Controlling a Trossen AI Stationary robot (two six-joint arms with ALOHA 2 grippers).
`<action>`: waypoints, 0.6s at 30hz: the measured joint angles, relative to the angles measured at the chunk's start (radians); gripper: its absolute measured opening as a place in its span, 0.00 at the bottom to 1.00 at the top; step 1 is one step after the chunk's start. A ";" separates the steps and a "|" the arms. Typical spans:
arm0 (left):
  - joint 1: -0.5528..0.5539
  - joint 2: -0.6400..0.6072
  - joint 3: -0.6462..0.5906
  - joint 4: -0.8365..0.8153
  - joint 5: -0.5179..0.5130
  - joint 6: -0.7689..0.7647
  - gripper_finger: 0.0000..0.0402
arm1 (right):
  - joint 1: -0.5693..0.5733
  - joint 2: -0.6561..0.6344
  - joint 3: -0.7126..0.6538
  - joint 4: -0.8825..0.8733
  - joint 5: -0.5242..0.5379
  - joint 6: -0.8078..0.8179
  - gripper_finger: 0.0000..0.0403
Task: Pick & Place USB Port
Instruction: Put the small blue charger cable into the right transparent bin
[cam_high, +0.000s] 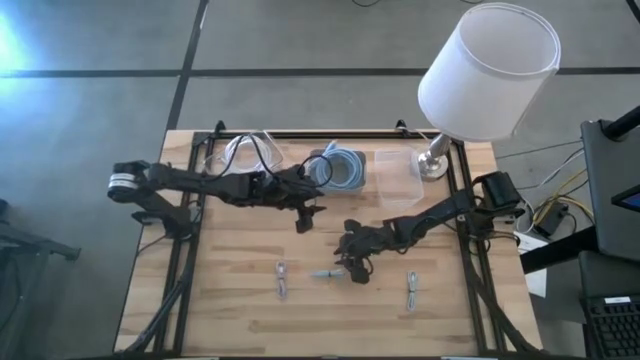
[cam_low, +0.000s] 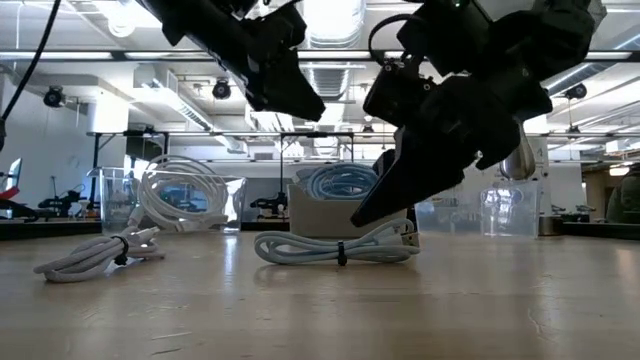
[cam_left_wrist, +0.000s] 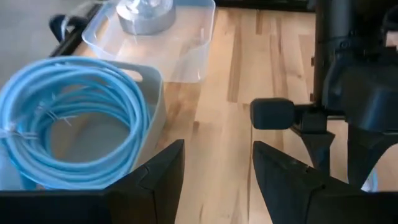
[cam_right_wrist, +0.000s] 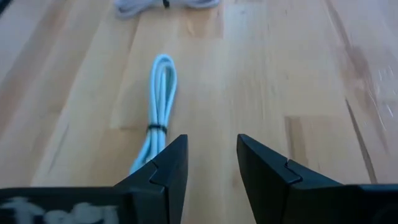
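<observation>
I am hovering my right end effector (cam_high: 352, 268) low over the counter (cam_high: 240, 320), its 2 fingers (cam_right_wrist: 165, 171) spread with a clear gap and nothing between them. The light-blue bundled cable (cam_right_wrist: 158, 99) that I am taking as the task's thing is lying flat on the wood just ahead of the fingertips, its long axis running straight away from me, its near end passing by 1 finger rather than centred in the gap. In the high view the same cable (cam_high: 325, 272) is lying just beside my right end effector, on the side toward my left arm. My left end effector (cam_high: 305, 215) is waiting farther back beside the tub (cam_high: 350, 182) of coiled blue cable, fingers also apart and empty, so my right arm is clearly nearer. I judge a small sideways shift is needed before closing.
</observation>
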 joint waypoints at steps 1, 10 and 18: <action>-0.003 0.001 -0.005 0.003 0.000 -0.007 0.48 | 0.000 0.000 0.001 0.003 -0.003 0.001 0.31; -0.006 -0.001 -0.037 0.014 -0.002 -0.040 0.47 | 0.006 0.000 0.002 0.000 -0.055 0.033 0.30; -0.006 -0.001 -0.042 0.015 -0.003 -0.041 0.47 | 0.039 0.000 0.002 0.001 -0.071 0.037 0.37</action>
